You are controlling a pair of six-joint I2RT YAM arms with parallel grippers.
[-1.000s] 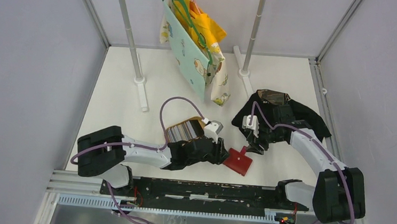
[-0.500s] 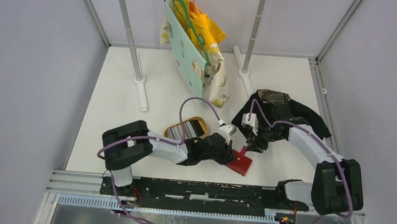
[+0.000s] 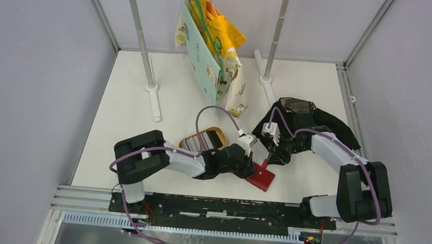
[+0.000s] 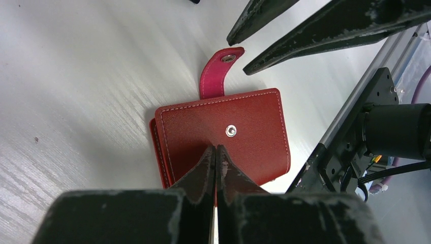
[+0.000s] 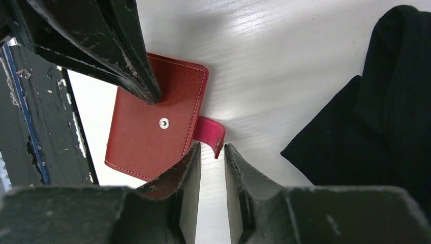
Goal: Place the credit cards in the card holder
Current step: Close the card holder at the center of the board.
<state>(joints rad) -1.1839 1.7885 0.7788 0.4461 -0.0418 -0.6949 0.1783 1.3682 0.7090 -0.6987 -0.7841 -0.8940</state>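
White counter [image 3: 132,121] under everything, black cloth [image 5: 386,101] just right of your right hand [image 5: 212,152]. The wooden tray [image 3: 220,132] with the credit cards [image 3: 203,139] sits back behind your left hand [image 4: 214,152]. That hand's fingers are pressed together, tips on the red card holder [image 4: 254,127]. Your right hand's fingers are slightly apart, with the holder's strap [image 5: 209,131] right at their tips.

Card holder [image 4: 223,137]: red leather-look, fine grain, low sheen, pale stitching. Its snap stud [image 4: 231,131] is bright metal. Table [image 4: 76,76]: white, smooth, glossy, faintly streaked. Black cloth [image 5: 386,101], right: matt, soft. Fingers [image 4: 201,173] of left gripper [image 4: 214,150]: matt black, scuffed.
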